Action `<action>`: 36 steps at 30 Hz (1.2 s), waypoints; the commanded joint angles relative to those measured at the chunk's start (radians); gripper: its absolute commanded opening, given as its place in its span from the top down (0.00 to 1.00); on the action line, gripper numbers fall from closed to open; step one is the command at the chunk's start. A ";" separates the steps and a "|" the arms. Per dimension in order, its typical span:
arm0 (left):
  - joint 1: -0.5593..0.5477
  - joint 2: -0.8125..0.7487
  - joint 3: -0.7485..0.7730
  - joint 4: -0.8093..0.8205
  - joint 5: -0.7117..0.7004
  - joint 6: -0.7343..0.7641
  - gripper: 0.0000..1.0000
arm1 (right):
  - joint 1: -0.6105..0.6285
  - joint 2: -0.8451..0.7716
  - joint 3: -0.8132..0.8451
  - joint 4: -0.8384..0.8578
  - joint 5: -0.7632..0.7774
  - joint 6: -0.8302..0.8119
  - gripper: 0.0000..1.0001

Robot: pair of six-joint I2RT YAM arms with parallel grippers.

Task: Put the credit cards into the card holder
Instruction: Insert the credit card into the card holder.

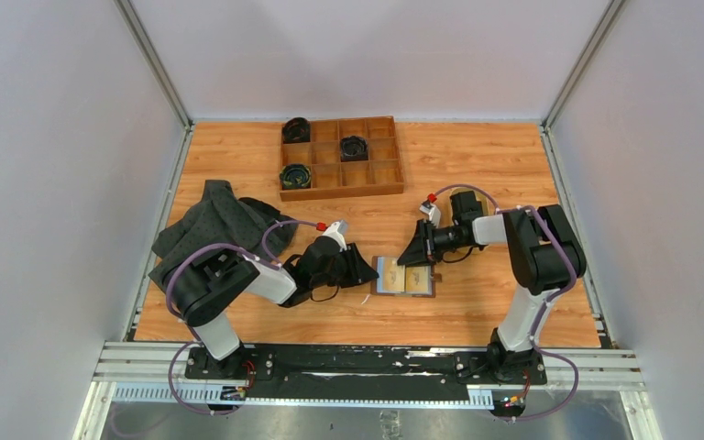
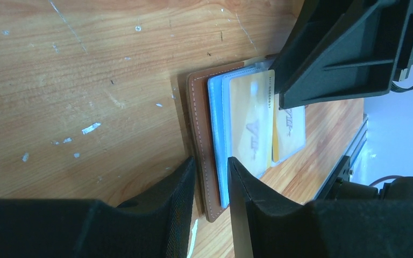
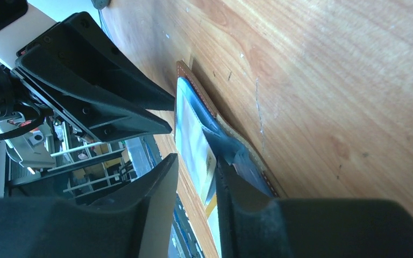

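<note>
The card holder [image 1: 406, 292] lies open and flat on the wooden table between my two grippers. Yellow-gold credit cards [image 1: 390, 275] show in both halves. In the left wrist view one card [image 2: 250, 126] sits under a clear sleeve and a second [image 2: 290, 131] lies beyond it. My left gripper [image 2: 211, 160] stands a narrow gap apart, straddling the brown leather edge [image 2: 198, 107] and blue sleeve. My right gripper [image 3: 196, 159] is open at the opposite side, one finger resting on the sleeves [image 3: 247, 166], with a card's edge [image 3: 209, 166] in the gap.
A wooden compartment tray [image 1: 340, 188] holding three dark coiled items stands at the back. A dark grey cloth [image 1: 220, 220] is heaped at the left beside the left arm. Metal rails line both sides of the table.
</note>
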 commanded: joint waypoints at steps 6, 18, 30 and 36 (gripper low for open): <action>-0.005 -0.012 -0.014 -0.036 0.012 0.008 0.64 | 0.037 -0.069 0.026 -0.120 0.057 -0.063 0.56; -0.005 -0.023 -0.033 0.019 0.048 -0.018 0.66 | 0.145 -0.132 0.042 -0.170 0.208 0.010 0.52; -0.003 0.023 -0.114 0.249 0.058 -0.106 0.66 | 0.170 -0.146 0.094 -0.254 0.179 -0.060 0.40; -0.003 0.012 -0.119 0.228 0.041 -0.094 0.66 | 0.171 -0.172 0.118 -0.356 0.262 -0.177 0.37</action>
